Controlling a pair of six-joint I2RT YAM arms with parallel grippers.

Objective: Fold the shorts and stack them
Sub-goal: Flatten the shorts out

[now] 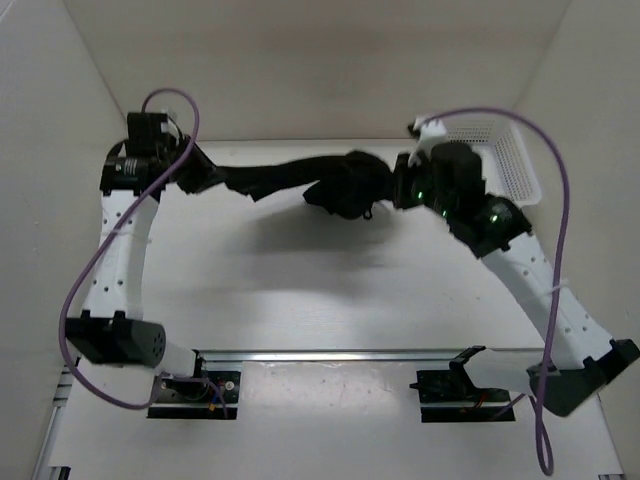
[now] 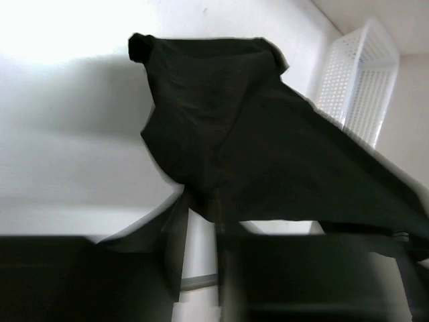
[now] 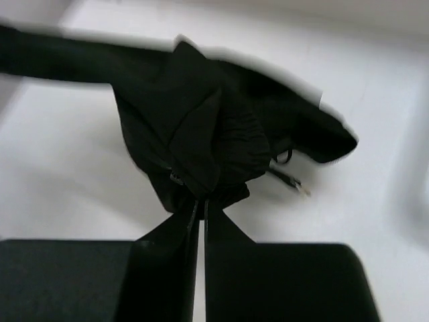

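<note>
The black shorts [image 1: 320, 180] hang stretched between my two grippers above the far part of the white table. My left gripper [image 1: 215, 175] is shut on their left end, and the cloth spreads away from it in the left wrist view [image 2: 228, 134]. My right gripper [image 1: 398, 188] is shut on their bunched right end. In the right wrist view the gathered fabric [image 3: 201, 141] is pinched at the fingertips [image 3: 201, 200], and a drawstring [image 3: 288, 180] dangles to the right.
A white plastic basket [image 1: 505, 155] stands at the far right of the table and shows in the left wrist view [image 2: 358, 80]. White walls enclose the table on three sides. A metal rail [image 1: 340, 355] runs along the near edge.
</note>
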